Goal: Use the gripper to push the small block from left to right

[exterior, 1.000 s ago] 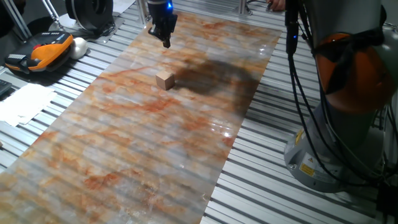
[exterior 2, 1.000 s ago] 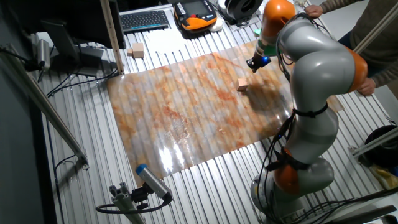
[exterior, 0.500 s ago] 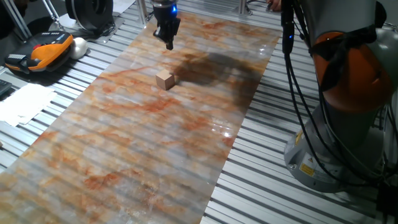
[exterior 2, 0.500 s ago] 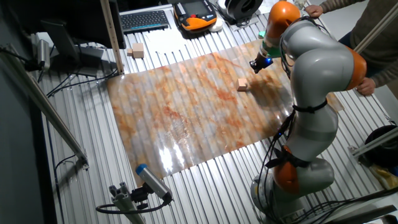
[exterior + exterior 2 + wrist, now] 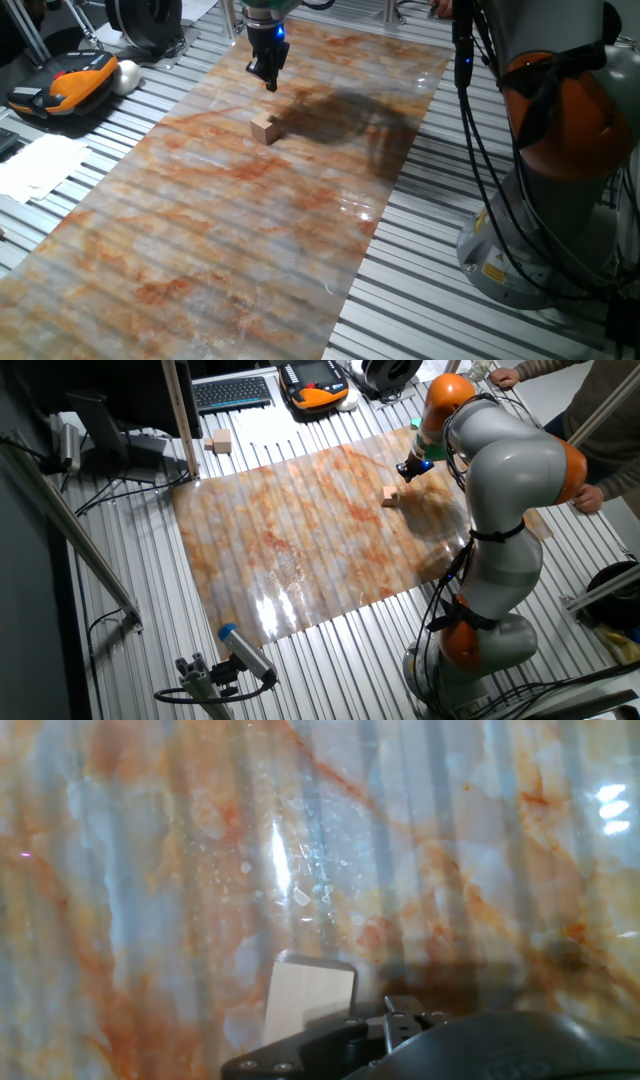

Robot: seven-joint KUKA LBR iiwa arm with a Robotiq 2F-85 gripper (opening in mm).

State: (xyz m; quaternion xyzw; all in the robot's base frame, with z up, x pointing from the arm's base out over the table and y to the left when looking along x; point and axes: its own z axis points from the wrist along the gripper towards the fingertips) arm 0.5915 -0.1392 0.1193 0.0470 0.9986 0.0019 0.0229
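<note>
My pincer [image 5: 268,80] had come down and in toward the small block [image 5: 264,129] over the last second. In one fixed view it had started higher up the frame, and now it hung in the upper middle, just above and behind the cube, near it but not touching. The block itself had not budged: it sat where it had been, on the marbled orange-and-grey sheet [image 5: 200,250], upper centre-left of that view.

From the other fixed view, my pincer [image 5: 408,470] stood at the upper right, and the block [image 5: 390,496] lay just below and left of it, a small gap between them.

In the hand view the block [image 5: 310,998] showed at the bottom centre of the frame, partly tucked behind my dark housing [image 5: 440,1045], so I judged I was nearly over it.

As for my fingers, they looked drawn close together into a narrow tip and gripped nothing, though I could not tell for certain how far apart they were.

My read: the approach was closing and no push had begun. I still needed to get low beside the cube, on the correct face, before sweeping it across.
</note>
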